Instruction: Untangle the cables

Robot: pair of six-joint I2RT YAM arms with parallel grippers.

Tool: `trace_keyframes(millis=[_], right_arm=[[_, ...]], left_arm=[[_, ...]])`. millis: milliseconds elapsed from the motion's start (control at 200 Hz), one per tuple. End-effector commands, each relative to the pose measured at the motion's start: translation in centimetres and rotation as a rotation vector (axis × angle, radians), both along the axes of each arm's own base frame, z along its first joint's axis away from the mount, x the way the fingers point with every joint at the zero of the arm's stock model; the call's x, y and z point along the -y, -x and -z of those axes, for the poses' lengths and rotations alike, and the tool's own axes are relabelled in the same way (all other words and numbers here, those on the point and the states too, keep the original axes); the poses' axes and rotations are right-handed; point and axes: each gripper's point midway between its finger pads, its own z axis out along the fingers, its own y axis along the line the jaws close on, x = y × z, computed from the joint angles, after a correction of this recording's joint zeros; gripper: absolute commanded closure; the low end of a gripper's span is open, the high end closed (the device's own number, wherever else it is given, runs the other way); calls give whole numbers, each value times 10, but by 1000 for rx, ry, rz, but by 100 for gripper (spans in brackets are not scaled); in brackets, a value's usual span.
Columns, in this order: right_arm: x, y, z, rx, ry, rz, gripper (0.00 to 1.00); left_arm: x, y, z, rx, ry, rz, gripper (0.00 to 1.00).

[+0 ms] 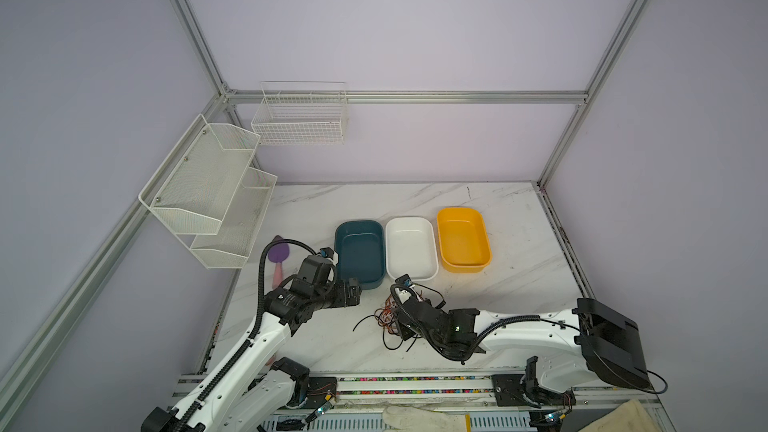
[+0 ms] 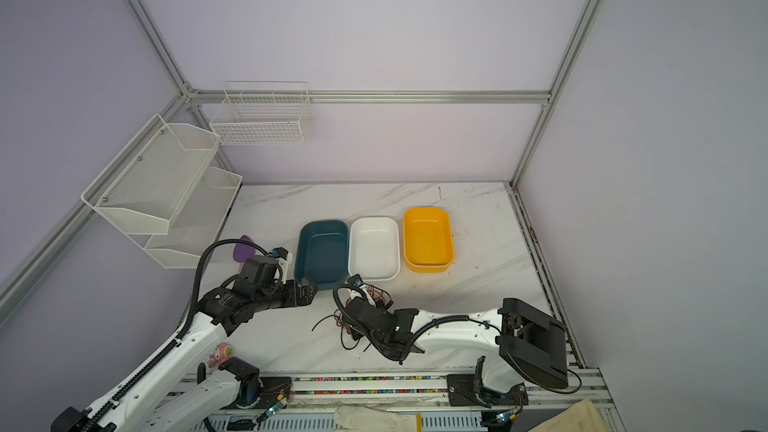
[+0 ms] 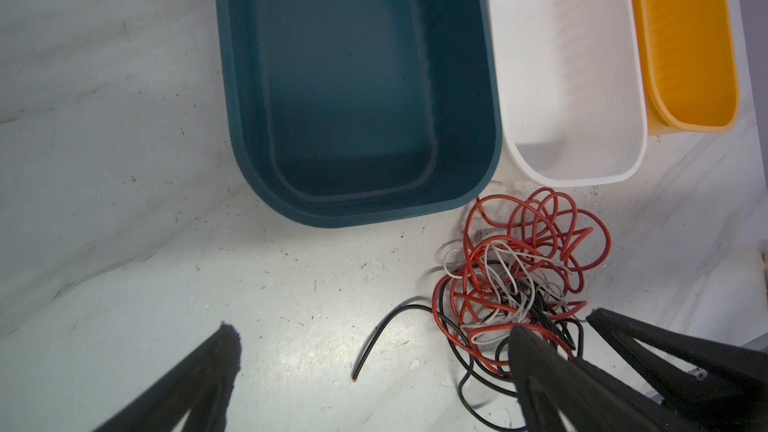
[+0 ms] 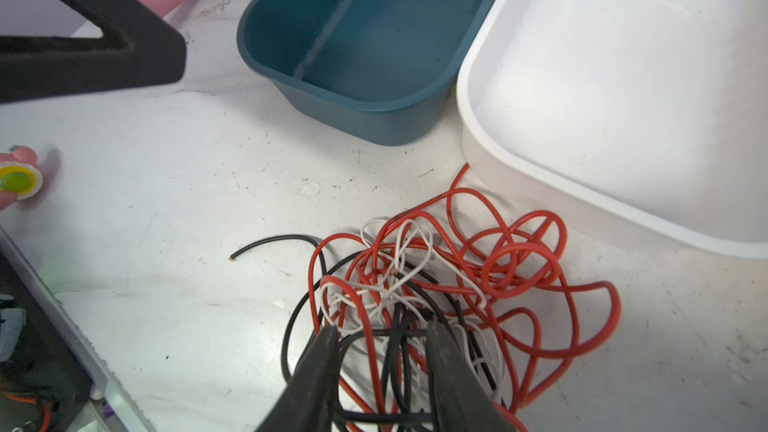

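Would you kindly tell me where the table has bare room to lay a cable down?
Free: the table behind the blue bin, white bin and yellow bin, and right of the yellow bin to the edge. Crowded: in front of the white bin, where the cables and right gripper sit.

Probably a robot lab cell: lilac walls (image 1: 395,27) in an aluminium frame (image 1: 407,97) enclose a marble-look table (image 1: 415,201). A left arm (image 1: 266,336) and right arm (image 1: 528,334) sit on a rail (image 1: 415,386) at its front; wire racks (image 1: 208,184) hang beside.
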Motion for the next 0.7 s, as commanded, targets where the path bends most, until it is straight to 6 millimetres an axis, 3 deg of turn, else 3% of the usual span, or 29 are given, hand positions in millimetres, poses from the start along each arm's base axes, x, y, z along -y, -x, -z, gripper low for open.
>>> trace_keyframes(millis=[0, 400, 695], right_arm=[[-2, -4, 2, 13, 6, 8, 62], [0, -2, 23, -27, 32, 0, 71], [-3, -1, 20, -30, 13, -16, 88]], left_arm=[[9, -15, -35, 83, 29, 20, 0], [9, -14, -33, 76, 29, 18, 0], [11, -13, -31, 66, 33, 25, 0]])
